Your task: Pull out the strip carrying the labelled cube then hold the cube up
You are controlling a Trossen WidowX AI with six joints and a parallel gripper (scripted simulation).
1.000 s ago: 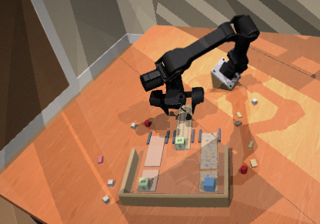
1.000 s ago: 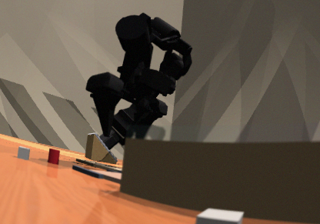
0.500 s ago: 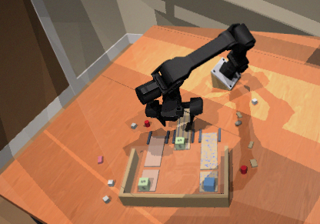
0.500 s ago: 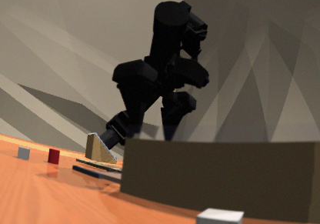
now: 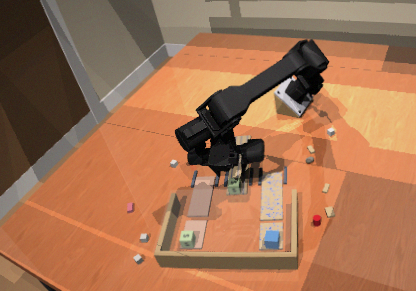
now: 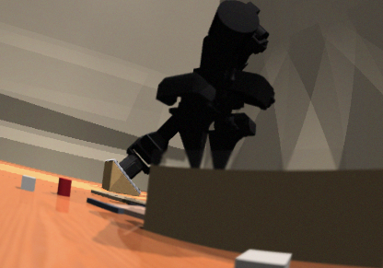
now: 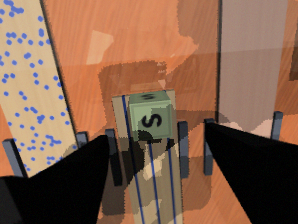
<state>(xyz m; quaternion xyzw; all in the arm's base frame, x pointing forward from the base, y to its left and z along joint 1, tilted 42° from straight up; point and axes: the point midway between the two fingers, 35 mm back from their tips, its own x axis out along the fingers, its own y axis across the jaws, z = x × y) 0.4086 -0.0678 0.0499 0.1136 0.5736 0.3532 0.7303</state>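
The green labelled cube (image 5: 234, 185) (image 7: 151, 120), with a black S on top, sits on the inner end of the blue-lined strip (image 5: 243, 191) (image 7: 162, 200), between dark guides. My gripper (image 5: 229, 173) (image 6: 207, 168) (image 7: 157, 136) is partly open above it, one finger on each side in the wrist view, touching neither. The plain pale strip (image 5: 201, 199) (image 7: 252, 50) has a gap before a separate piece (image 5: 198, 229) bearing another green cube (image 5: 187, 238). The blue-speckled strip (image 5: 271, 196) (image 7: 25, 75) has a gap before its piece (image 5: 265, 227) under a blue cube (image 5: 271, 239).
A tan wall (image 5: 225, 260) (image 6: 262, 211) encloses the strips' far ends on three sides. Dark guides (image 5: 285, 175) (image 7: 184, 150) flank the strips. A red cylinder (image 5: 316, 220) (image 6: 64, 186) and small blocks lie outside. A pink block (image 5: 130, 207) lies left of the wall.
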